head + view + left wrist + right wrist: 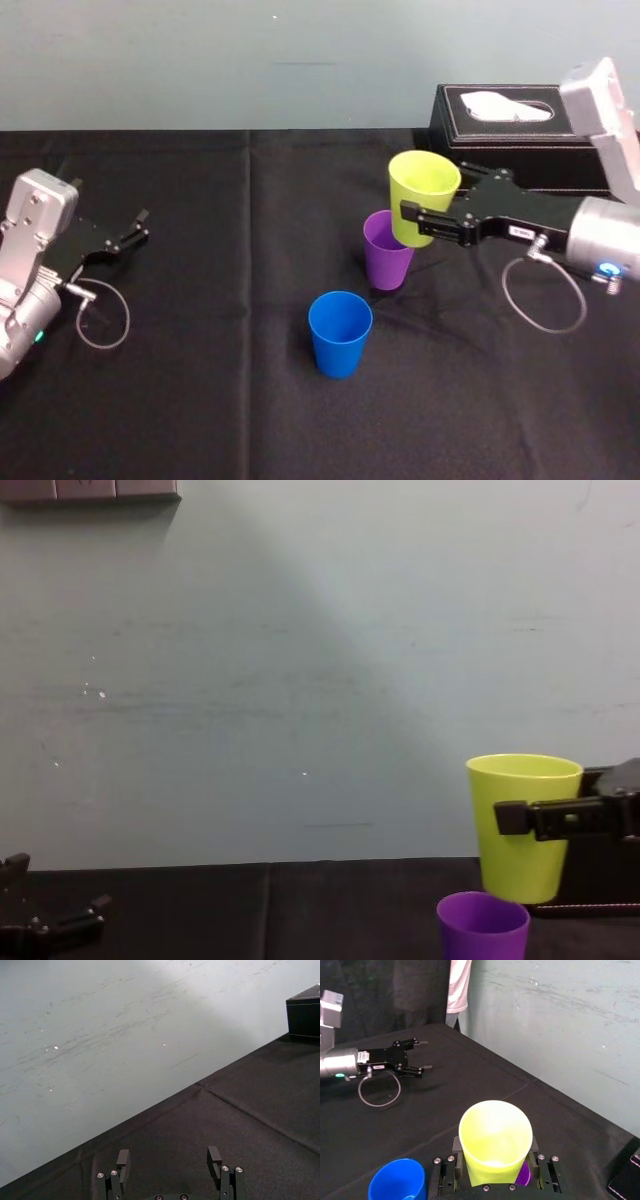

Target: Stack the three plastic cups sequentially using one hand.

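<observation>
The yellow-green cup [424, 195] hangs upright and mouth up, lifted off the counter [200, 390]. The right tool [425, 220] is clenched on it, one finger on each side of the body below the rim. That side grip leaves the base free to go down into another cup. The base sits at about the height of the purple cup's [386, 252] rim and slightly toward 3 o'clock from it in the head view. It is not yet inside, and I cannot tell whether the two touch. The purple cup stands upright on the counter as the likely bottom of the stack.

The blue cup [339, 335] stands alone at about 7 o'clock from the purple one, near it but apart, mouth up and ready for a later pick. A black tissue box [505, 125] lies at about 2 o'clock, behind the right arm and out of the path.

The left tool [135, 228] is parked well away at 9 o'clock, released, with nothing between its fingers, as a one-hand job requires.

Judging from this, the next move needs a small shift toward 9 o'clock to centre the cup, then a straight drop.
</observation>
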`<state>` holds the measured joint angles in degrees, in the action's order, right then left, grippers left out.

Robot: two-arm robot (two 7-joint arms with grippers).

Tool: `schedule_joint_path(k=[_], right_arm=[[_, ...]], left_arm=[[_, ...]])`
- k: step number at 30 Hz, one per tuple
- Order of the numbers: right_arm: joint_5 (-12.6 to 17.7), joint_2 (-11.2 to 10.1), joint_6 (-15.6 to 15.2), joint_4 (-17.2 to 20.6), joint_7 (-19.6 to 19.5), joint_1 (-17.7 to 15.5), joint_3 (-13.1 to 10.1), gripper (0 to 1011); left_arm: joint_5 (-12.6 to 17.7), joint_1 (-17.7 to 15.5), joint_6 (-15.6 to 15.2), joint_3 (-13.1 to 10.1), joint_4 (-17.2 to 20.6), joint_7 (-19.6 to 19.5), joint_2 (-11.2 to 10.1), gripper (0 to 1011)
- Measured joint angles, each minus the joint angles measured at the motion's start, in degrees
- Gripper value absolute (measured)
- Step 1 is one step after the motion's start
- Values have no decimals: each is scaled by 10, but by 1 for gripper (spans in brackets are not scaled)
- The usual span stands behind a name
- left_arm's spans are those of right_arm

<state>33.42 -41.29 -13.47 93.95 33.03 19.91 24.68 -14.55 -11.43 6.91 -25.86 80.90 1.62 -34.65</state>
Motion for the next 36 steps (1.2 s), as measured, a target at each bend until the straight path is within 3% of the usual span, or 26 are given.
schedule_joint_path(k=[16, 36], right_arm=[[-28, 51, 7, -78, 5, 58, 45, 733], [-42, 72, 10, -105, 0, 62, 55, 733]], left_arm=[[0, 0, 0, 0, 0, 0, 0, 1011], [0, 0, 0, 0, 0, 0, 0, 1011]])
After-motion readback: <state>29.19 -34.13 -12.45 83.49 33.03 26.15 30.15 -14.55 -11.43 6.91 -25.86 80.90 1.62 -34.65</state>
